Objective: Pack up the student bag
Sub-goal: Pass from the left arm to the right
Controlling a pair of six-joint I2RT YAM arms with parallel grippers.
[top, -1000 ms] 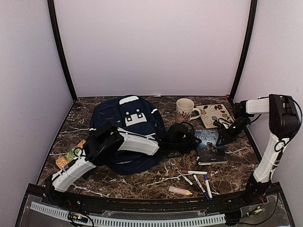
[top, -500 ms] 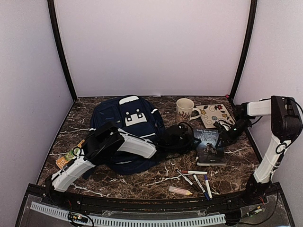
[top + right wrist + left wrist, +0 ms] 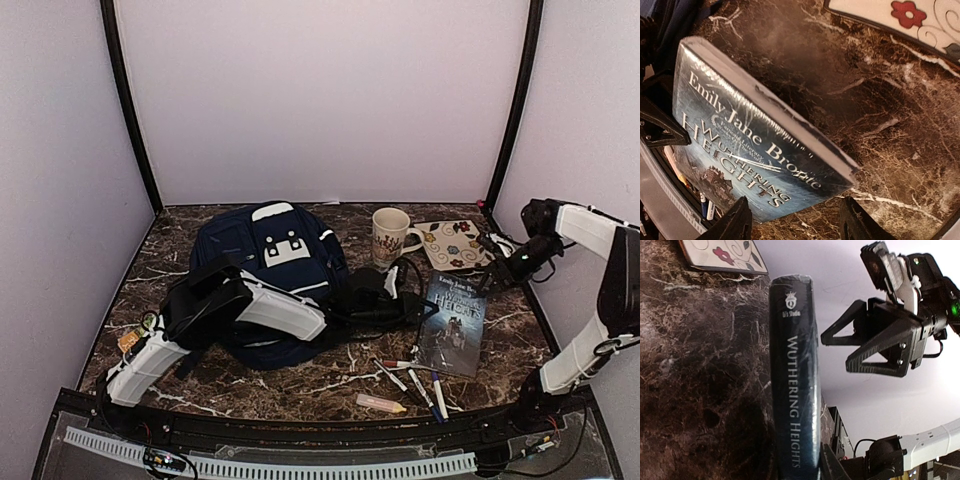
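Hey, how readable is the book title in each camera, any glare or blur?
Top view: the book is small, title barely legible. Left wrist view: spine lettering sharp, a pale streak of glare down the glossy wrap. Right wrist view: cover text readable through a soft sheen; that camera's own fingers at the bottom edge are dark and blurred.

The dark marbled tabletop (image 3: 505, 350) carries the student bag (image 3: 262, 250) at left-centre, with a patterned mug (image 3: 389, 233) and a floral pad (image 3: 452, 243) to its right. Several pens (image 3: 415, 378) and a pale orange stick (image 3: 381, 403) lie near the front edge.
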